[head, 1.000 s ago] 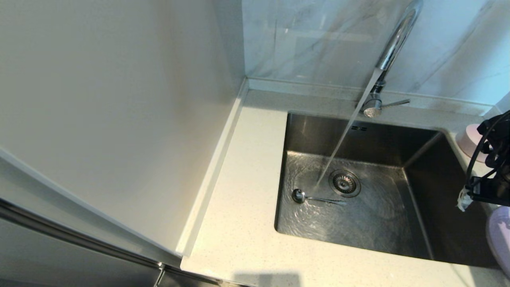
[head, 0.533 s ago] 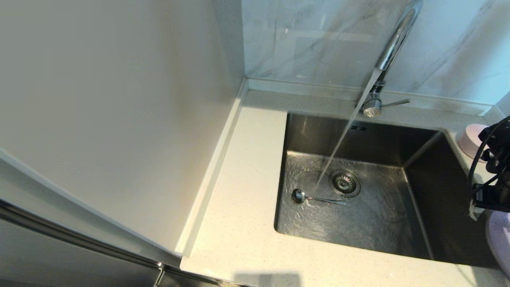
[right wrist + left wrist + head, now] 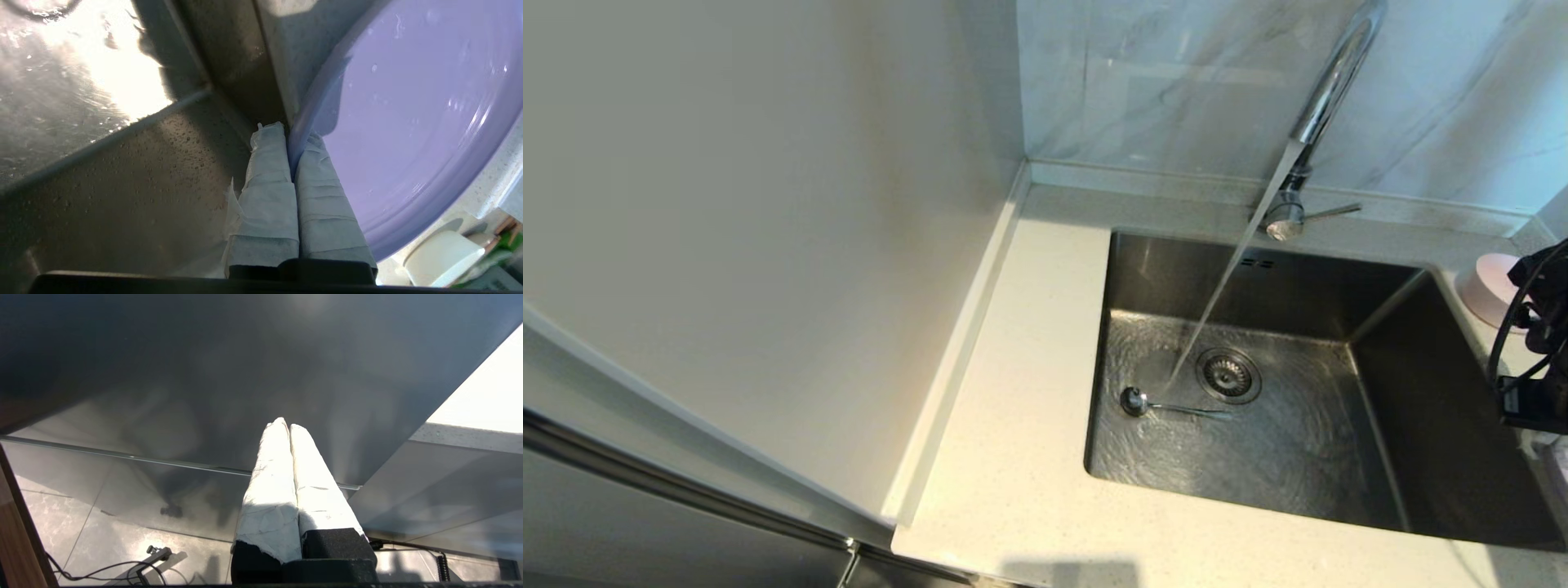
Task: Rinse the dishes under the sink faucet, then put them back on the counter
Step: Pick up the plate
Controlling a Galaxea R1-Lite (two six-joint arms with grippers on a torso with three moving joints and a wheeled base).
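Observation:
The lilac plate (image 3: 408, 106) lies flat at the sink's right edge, and my right gripper (image 3: 288, 132) is shut on its rim. In the head view only the right arm's wrist (image 3: 1531, 392) and a sliver of the plate (image 3: 1558, 465) show at the far right. The metal spoon (image 3: 1147, 403) lies on the sink (image 3: 1421, 392) floor, left of the drain strainer (image 3: 1228, 376). Water streams from the chrome faucet (image 3: 1327, 90) and lands beside the spoon. The pink bowl (image 3: 1486, 286) stands on the counter (image 3: 1021, 392) right of the sink. My left gripper (image 3: 286, 424) is shut on nothing, parked low beside a cabinet.
A cream wall panel (image 3: 768, 245) rises along the counter's left side. The faucet lever (image 3: 1331, 212) sticks out to the right at the tap's base. A marbled backsplash (image 3: 1176, 82) runs behind the sink. Black cables (image 3: 1515, 318) hang off the right wrist.
My right gripper has closed on the plate, which has slid almost out of the head view. The spoon and the running water are unchanged.

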